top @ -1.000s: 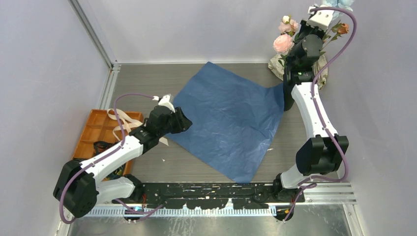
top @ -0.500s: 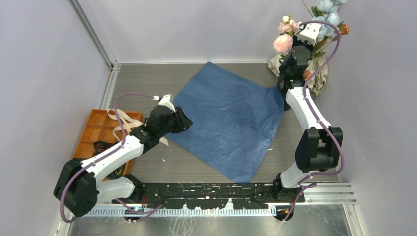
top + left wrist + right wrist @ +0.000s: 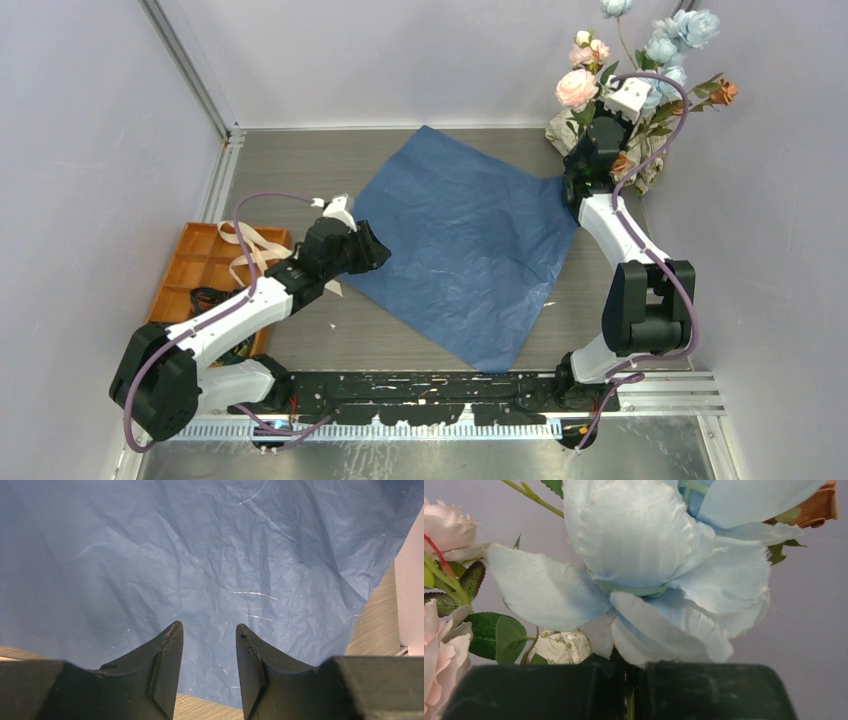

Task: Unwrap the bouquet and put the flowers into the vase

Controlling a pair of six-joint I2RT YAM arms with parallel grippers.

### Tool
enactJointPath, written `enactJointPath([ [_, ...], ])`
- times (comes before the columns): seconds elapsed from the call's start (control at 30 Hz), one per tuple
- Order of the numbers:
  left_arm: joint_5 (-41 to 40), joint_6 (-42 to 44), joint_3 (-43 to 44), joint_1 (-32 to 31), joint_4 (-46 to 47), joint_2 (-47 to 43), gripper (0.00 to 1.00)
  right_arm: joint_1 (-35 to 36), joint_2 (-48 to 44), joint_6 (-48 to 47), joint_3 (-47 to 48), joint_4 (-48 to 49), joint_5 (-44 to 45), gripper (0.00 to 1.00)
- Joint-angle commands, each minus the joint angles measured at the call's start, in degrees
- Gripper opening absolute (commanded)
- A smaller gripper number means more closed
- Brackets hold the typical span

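Observation:
The bouquet's blue paper sheet (image 3: pixel 465 250) lies spread flat on the table, and it fills the left wrist view (image 3: pixel 200 555). My left gripper (image 3: pixel 380 250) hovers open over its left edge (image 3: pixel 209 627), holding nothing. At the back right corner my right gripper (image 3: pixel 635 95) is shut on a green stem (image 3: pixel 630 705) of the flowers (image 3: pixel 665 45). A pale blue bloom (image 3: pixel 649 555) sits right above the jaws, with pink blooms (image 3: pixel 444 525) to the left. The vase is hidden behind the right arm and the flowers.
A beige patterned cloth (image 3: pixel 652 155) is bunched in the back right corner under the flowers (image 3: pixel 561 647). An orange tray (image 3: pixel 190 270) at the left edge holds a cream ribbon (image 3: pixel 250 250). Walls close in on the left, back and right.
My right wrist has come down and towards the near side with the flowers, so more blooms now stand above it. The left arm and the paper have not moved.

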Motion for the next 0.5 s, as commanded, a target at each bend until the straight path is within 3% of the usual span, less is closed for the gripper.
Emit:
enactJointPath([
  [0.0, -0.53, 0.51, -0.77, 0.19, 3.23, -2.06, 0.44, -0.07, -4.44, 2.68, -1.2, 3.19, 1.54, 0.01],
  [0.47, -0.53, 0.47, -1.19, 0.15, 3.06, -2.6, 0.44, -0.04, -5.19, 6.74, -4.18, -0.69, -0.53, 0.01],
])
